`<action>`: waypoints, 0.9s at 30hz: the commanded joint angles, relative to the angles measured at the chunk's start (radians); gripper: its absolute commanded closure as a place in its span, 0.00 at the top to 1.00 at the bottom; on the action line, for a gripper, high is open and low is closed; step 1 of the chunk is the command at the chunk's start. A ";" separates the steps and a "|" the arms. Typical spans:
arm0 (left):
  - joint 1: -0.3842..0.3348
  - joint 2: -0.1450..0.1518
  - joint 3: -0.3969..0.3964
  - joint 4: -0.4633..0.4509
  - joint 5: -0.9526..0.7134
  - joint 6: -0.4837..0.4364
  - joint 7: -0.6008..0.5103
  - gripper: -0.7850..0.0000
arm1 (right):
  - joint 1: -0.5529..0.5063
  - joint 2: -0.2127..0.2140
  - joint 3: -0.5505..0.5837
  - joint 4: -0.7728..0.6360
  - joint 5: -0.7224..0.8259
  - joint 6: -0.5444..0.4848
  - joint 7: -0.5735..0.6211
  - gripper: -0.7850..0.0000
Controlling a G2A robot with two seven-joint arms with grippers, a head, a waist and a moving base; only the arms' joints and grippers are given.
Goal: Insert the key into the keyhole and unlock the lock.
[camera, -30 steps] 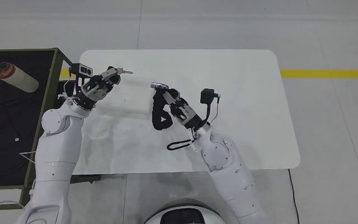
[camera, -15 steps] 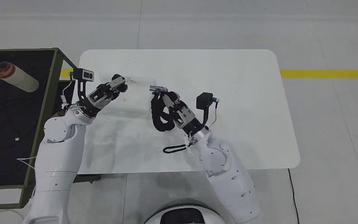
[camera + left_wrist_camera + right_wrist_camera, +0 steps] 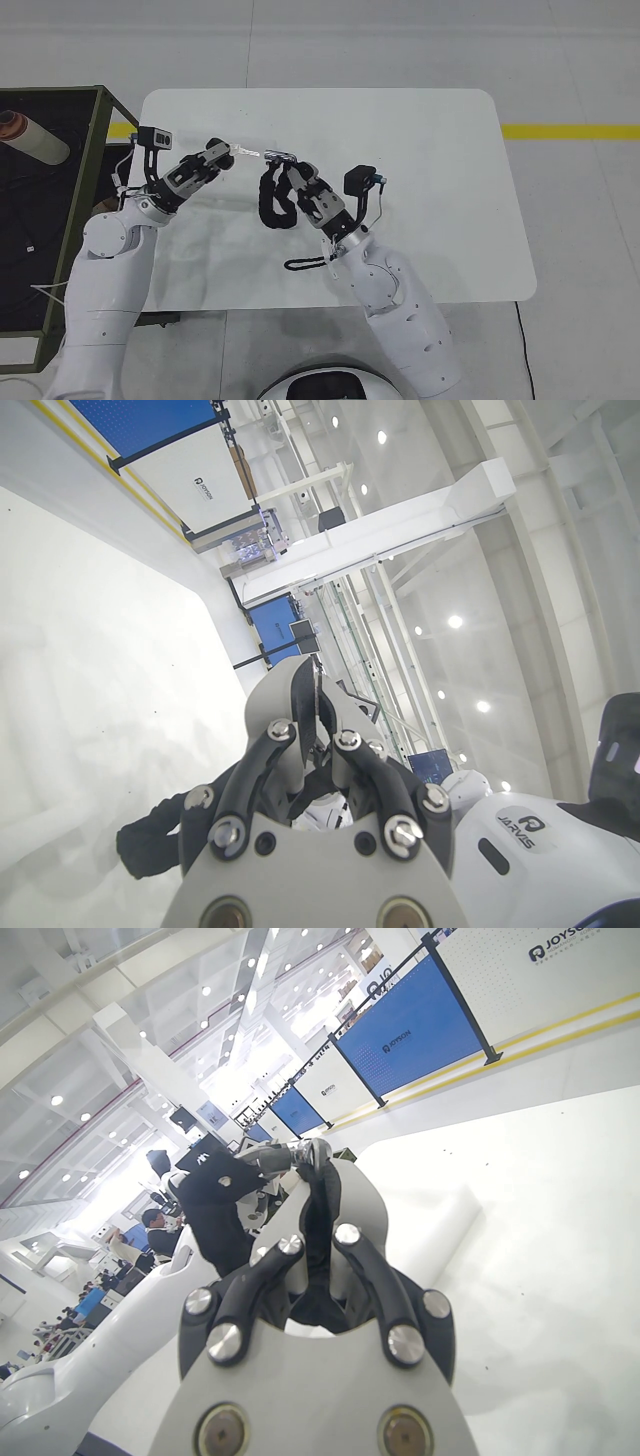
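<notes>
My left gripper (image 3: 222,156) is shut on a small silver key (image 3: 248,152), whose blade points toward the lock. In the left wrist view the key (image 3: 316,692) shows as a thin edge between the pads. My right gripper (image 3: 298,180) is shut on the black cable lock (image 3: 272,203) just below its silver head (image 3: 283,157), holding it above the table. The key's tip is right at the head; I cannot tell if it is in the keyhole. In the right wrist view the silver head (image 3: 311,1151) sits above my fingers (image 3: 365,1208), with the left gripper just beyond it.
The white table (image 3: 450,200) lies under both arms, with a black strap (image 3: 305,264) near its front edge. A dark green-framed cart (image 3: 60,180) carrying a roll (image 3: 30,140) stands off the table's left side.
My left gripper has carried the key rightward to the lock's head. My right gripper has shifted the lock slightly left toward it, closing the gap.
</notes>
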 commanded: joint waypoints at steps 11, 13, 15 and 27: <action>0.007 -0.001 0.011 -0.011 0.014 0.004 0.015 0.00 | -0.005 0.003 -0.002 -0.003 -0.010 -0.013 -0.001 0.00; 0.008 0.000 0.009 -0.014 0.013 0.004 0.014 0.00 | -0.005 0.004 -0.002 -0.003 -0.011 -0.013 -0.002 0.00; 0.009 0.000 0.010 -0.014 0.010 0.003 0.012 0.00 | -0.005 0.004 -0.003 -0.003 -0.010 -0.012 0.001 0.00; 0.013 0.000 0.012 -0.015 0.011 -0.011 0.012 0.00 | -0.013 0.008 0.001 -0.019 0.026 -0.026 0.020 0.00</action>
